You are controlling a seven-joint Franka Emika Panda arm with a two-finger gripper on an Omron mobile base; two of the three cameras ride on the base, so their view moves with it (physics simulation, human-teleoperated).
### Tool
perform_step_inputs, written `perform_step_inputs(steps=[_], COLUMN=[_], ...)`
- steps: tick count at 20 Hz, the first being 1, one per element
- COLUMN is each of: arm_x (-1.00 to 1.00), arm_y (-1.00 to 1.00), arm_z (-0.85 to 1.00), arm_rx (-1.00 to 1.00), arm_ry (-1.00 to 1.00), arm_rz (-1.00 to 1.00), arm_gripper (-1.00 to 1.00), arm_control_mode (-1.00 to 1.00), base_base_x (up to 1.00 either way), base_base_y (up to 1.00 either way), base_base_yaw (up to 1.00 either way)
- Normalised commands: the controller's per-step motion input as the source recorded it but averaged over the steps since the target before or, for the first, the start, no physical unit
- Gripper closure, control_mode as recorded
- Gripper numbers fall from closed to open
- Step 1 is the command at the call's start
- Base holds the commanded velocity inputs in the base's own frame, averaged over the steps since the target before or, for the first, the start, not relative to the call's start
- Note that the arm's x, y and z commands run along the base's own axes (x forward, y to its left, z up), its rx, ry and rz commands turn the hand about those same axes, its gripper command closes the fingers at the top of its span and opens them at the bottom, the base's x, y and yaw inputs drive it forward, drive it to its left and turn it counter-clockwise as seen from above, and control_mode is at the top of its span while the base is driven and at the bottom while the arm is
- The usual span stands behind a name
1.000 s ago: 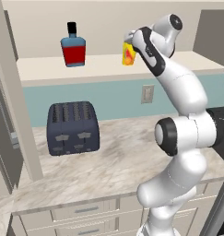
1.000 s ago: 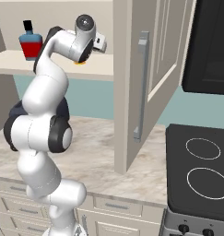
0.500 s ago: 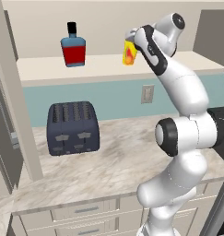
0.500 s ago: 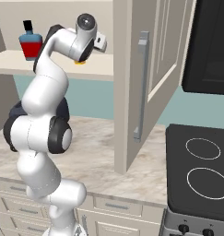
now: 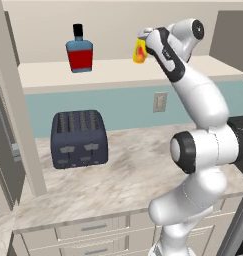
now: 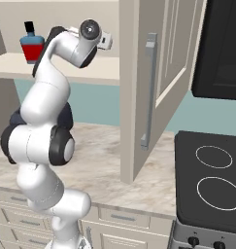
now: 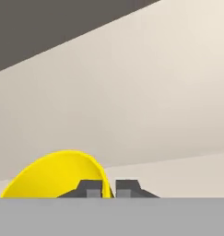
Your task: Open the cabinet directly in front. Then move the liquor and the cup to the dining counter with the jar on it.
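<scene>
The tool [image 7: 109, 188] has its two fingertips pinched on the rim of the cup [image 7: 58, 175], one inside the wall and one outside, so it is grasping the cup by its edge. From the left side the cup [image 5: 139, 51] is held just above the cabinet shelf [image 5: 118, 70], upright or nearly so, with the tool [image 5: 144, 41] reaching in at it from the right and slightly above. That is what the next move turns on: the cup stands tall-axis up and is held at its top edge, so it should come away by a pull back out of the open cabinet, clear of the door [image 6: 158, 82] that hangs ajar on the right.

The liquor [image 5: 79, 51] stands on the same shelf, well apart to the left of the cup and untouched. Below, a dark toaster [image 5: 79, 139] sits on the bench [image 5: 128, 175]. I would judge the cabinet opened and the cup just taken in hand, with the carry to the dining counter yet to come.
</scene>
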Motion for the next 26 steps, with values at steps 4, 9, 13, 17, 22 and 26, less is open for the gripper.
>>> perform_step_inputs(steps=[4,9,13,17,22,26], arm_x=[0.0,-0.71,-1.0,-1.0,-1.0,-1.0], arm_y=[0.0,0.0,-0.04,-0.17,-0.27,-0.18], arm_z=[0.0,0.16,0.4,0.19,0.0,-0.22], arm_rx=[0.0,0.01,0.03,0.02,0.03,0.03], arm_ry=[0.0,-0.11,-0.15,-0.13,-0.02,0.12], arm_rz=[0.0,0.0,0.0,0.0,0.0,0.0], arm_gripper=[1.0,1.0,1.0,1.0,1.0,1.0], arm_control_mode=[-1.0,-1.0,-1.0,-1.0,-1.0,-1.0], base_base_x=[0.0,0.0,0.0,0.0,0.0,0.0], base_base_y=[0.0,0.0,0.0,0.0,0.0,0.0], base_base_yaw=[0.0,0.0,0.0,0.0,0.0,0.0])
